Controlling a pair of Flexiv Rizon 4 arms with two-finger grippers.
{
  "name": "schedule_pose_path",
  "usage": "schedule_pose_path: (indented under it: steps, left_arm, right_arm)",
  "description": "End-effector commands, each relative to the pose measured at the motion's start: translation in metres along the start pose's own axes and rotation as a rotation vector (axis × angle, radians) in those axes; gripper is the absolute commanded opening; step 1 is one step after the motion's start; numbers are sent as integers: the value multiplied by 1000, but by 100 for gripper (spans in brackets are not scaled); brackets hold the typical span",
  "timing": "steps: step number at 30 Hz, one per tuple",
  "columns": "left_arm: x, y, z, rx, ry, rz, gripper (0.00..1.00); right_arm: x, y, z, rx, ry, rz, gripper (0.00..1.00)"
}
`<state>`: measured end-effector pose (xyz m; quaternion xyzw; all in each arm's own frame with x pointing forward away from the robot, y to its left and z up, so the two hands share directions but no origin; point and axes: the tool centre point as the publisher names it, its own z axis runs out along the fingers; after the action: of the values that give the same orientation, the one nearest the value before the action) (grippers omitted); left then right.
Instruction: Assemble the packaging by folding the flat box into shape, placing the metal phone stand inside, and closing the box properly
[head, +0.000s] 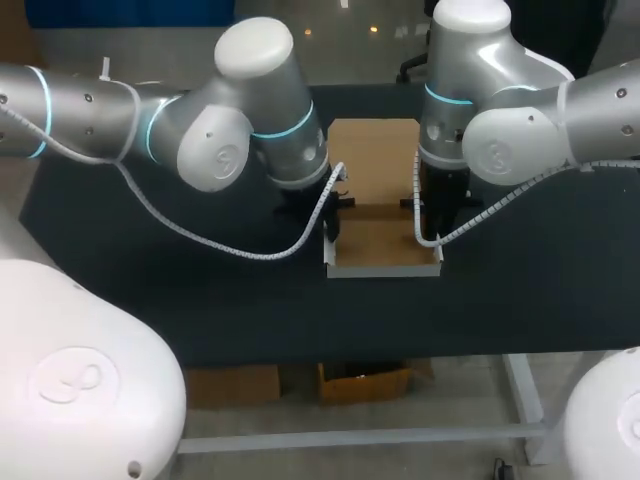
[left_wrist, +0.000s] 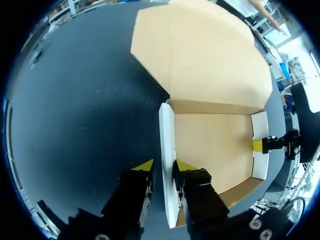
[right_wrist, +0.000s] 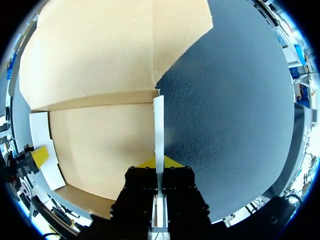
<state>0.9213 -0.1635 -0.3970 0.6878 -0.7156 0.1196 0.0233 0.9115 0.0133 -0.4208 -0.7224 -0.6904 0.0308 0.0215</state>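
The box (head: 378, 245) sits open in the middle of the dark surface (head: 150, 300), with its big flap (head: 372, 160) lying on the far side. The left tool (left_wrist: 165, 167) is closing on the upright left side wall (left_wrist: 167, 140) between its fingers. The right tool (right_wrist: 160, 162) pinches the right side wall (right_wrist: 158, 125) between its fingers.
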Motion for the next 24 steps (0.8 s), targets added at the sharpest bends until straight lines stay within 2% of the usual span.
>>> schedule_pose_path:
  steps: [1,17,21,24]
  left_arm:
    - [2,-1,3,-7,-155,1,22]
    - [-2,-2,8,-42,-194,14,11]
    - [-3,-3,9,-56,-194,17,1]
    - [-4,-3,9,-70,-193,20,0]
  right_arm:
    - [0,0,1,1,-2,1,0]
    - [0,0,1,1,-2,1,0]
    - [0,0,1,1,-2,1,0]
    - [0,0,1,1,-2,1,0]
